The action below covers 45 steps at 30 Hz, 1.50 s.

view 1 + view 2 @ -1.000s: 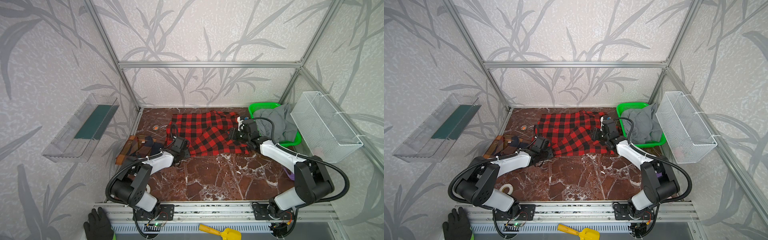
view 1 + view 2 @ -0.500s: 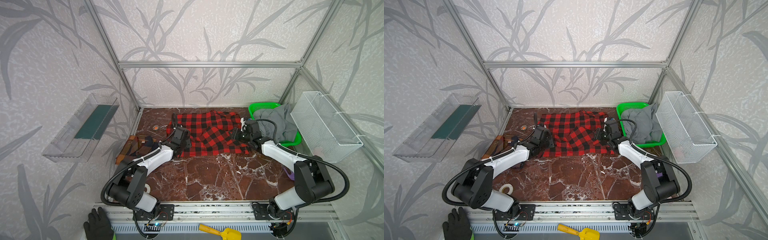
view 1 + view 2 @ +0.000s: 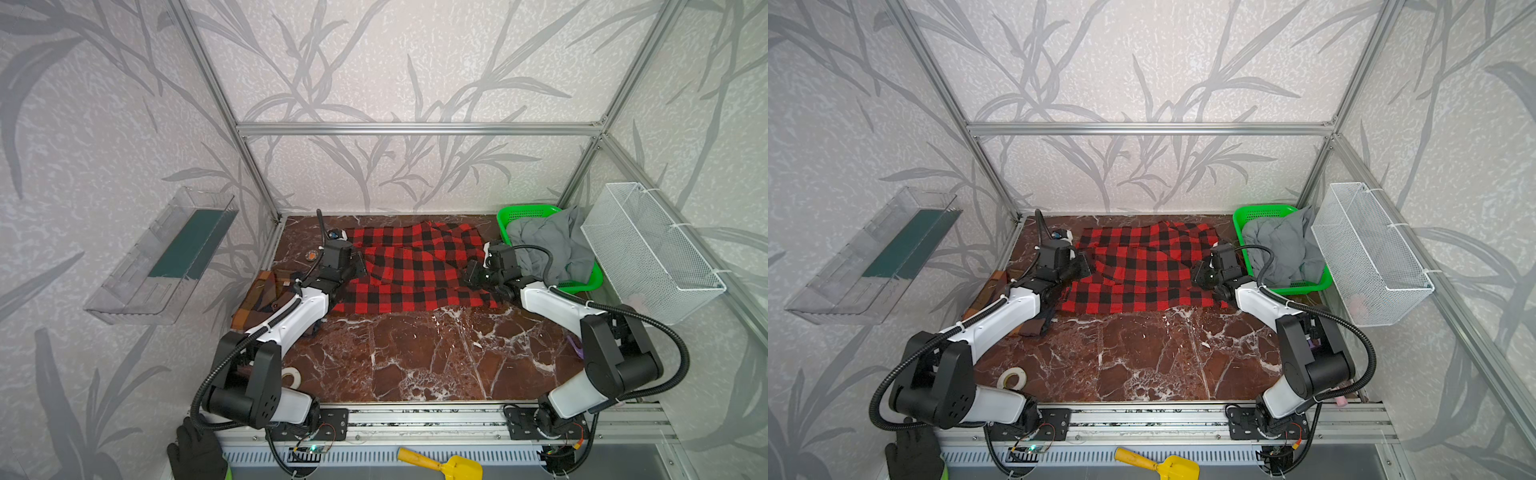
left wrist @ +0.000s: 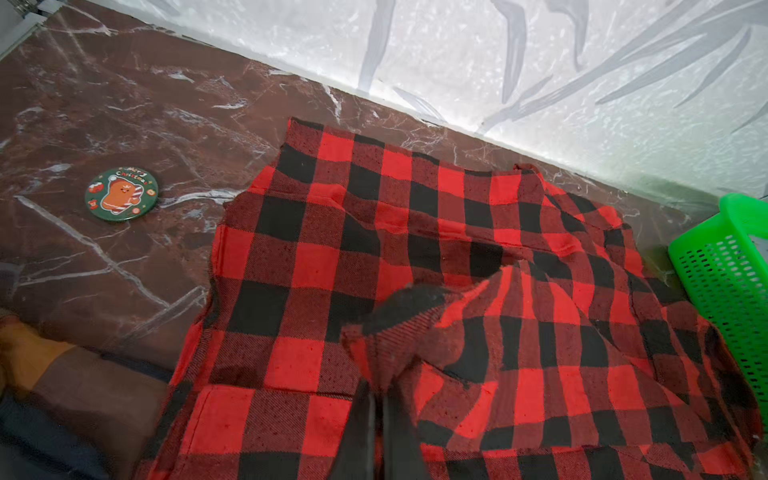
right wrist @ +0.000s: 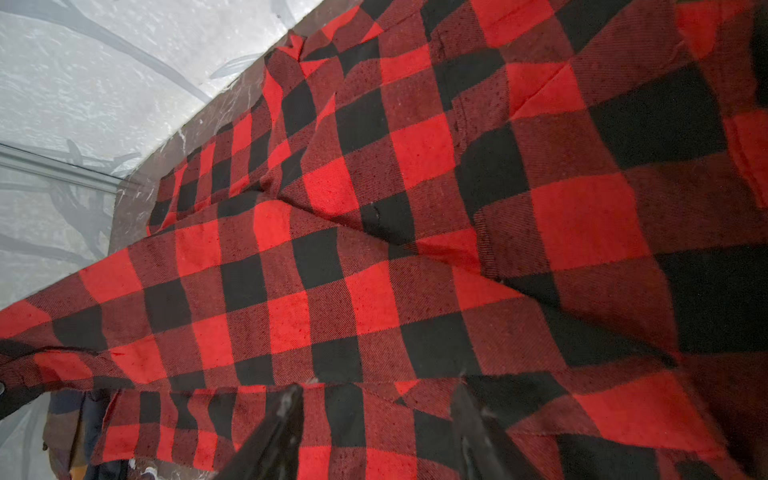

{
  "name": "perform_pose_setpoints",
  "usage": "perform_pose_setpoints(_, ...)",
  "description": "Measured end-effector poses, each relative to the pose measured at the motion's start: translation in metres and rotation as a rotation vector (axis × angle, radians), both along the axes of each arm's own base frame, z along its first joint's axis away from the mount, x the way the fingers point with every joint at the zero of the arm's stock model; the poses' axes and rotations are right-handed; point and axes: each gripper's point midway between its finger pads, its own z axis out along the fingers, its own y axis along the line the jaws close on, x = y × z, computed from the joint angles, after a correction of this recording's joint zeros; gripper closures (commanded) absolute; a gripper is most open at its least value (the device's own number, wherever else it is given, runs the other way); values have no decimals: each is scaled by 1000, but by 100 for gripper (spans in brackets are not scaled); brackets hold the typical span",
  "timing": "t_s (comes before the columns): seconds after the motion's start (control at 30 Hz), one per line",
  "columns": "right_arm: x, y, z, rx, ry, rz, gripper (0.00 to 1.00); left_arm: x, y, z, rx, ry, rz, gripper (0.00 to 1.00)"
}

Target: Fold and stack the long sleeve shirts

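Left pincer [image 4: 376,395] pinching red-and-black shirt [image 4: 316,266], right pincer [image 5: 378,395] agape

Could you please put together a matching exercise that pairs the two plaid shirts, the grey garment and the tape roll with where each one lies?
Things:
1. red-and-black shirt
2. brown plaid shirt
3. grey garment
4. tape roll

Places:
A. in the green basket
B. front left of the table
C. spread across the back of the table
D. bunched at the table's left edge

Pairs: 1-C; 2-D; 3-A; 4-B
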Motion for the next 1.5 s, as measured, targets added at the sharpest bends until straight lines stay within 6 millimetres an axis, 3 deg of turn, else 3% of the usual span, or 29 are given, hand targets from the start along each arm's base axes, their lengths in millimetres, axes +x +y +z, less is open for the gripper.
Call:
perform_pose_setpoints(0.17,1,-1,-5,-2,12,-3,44,3,-1,-8,-39,5,-21,100)
perform_pose_setpoints(0.37,0,0,-27,-16,64,0,44,2,0,-30,-69,74,-3,100)
perform_pose_setpoints(0.8,-1,-1,-34,-23,81,0,44,-12,18,-54,-156,186,86,97)
perform_pose_setpoints(1.07,-1,-1,-33,-27,83,3,44,-19,32,-60,-200,238,119,90)
perform_pose_setpoints(1.3,1,0,-31,-32,84,7,44,-25,28,-64,-231,285,97,84)
perform_pose_setpoints(1.5,0,0,-37,-47,97,19,44,-28,43,-68,-236,314,153,61)
